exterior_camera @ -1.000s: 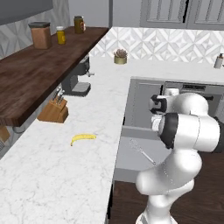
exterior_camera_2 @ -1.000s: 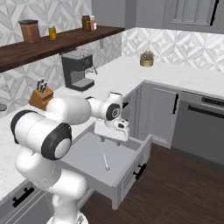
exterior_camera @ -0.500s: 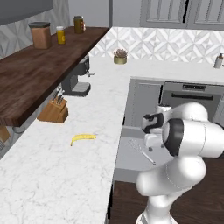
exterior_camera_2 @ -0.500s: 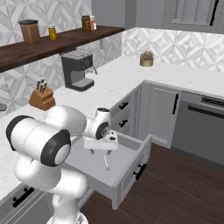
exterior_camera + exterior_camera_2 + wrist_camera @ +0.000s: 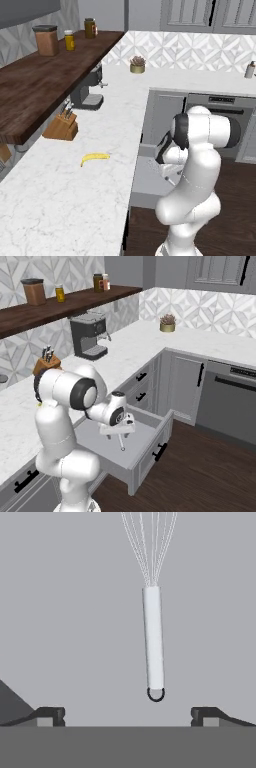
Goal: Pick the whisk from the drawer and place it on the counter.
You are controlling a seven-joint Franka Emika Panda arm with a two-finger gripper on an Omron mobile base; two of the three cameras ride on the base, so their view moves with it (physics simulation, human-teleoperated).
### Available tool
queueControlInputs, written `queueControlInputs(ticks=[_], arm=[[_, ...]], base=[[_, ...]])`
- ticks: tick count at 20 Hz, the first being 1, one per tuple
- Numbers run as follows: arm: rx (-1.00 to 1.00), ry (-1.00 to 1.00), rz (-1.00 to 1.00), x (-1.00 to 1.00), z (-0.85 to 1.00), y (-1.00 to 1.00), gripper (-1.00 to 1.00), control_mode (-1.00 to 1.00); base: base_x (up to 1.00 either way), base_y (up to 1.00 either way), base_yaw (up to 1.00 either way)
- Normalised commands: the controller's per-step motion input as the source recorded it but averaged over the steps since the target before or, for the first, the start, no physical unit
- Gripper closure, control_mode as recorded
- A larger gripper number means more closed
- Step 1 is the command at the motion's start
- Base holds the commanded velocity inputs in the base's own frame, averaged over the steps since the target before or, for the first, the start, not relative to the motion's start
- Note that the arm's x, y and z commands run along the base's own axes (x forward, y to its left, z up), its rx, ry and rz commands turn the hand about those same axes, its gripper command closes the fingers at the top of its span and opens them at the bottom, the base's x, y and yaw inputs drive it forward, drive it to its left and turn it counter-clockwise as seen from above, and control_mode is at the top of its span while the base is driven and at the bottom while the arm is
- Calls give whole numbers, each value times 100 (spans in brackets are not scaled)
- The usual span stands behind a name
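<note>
Hand view: gripper (image 5: 128,716) fingers spread wide, whisk (image 5: 153,637) lies just ahead in drawer (image 5: 145,437); light, wires fragile, grab stiff handle.

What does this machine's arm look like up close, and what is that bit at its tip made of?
The arm is built of fat, rounded, glossy white segments, joined by dark grey to black rings at the joints. No cables or markings are visible. At its end sits a small white block carrying the tool, which has two short dark fingers with paler grey pads.
</note>
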Motion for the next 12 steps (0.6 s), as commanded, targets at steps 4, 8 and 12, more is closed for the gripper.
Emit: queueControlInputs(ticks=[4,8,12], arm=[[0,-4,0,46,-52,0,-100,-100],[0,-3,0,60,-24,-4,-100,-100],[0,-4,0,57,-47,0,-100,-100]], base=[[0,0,0],[0,0,0],[0,0,0]])
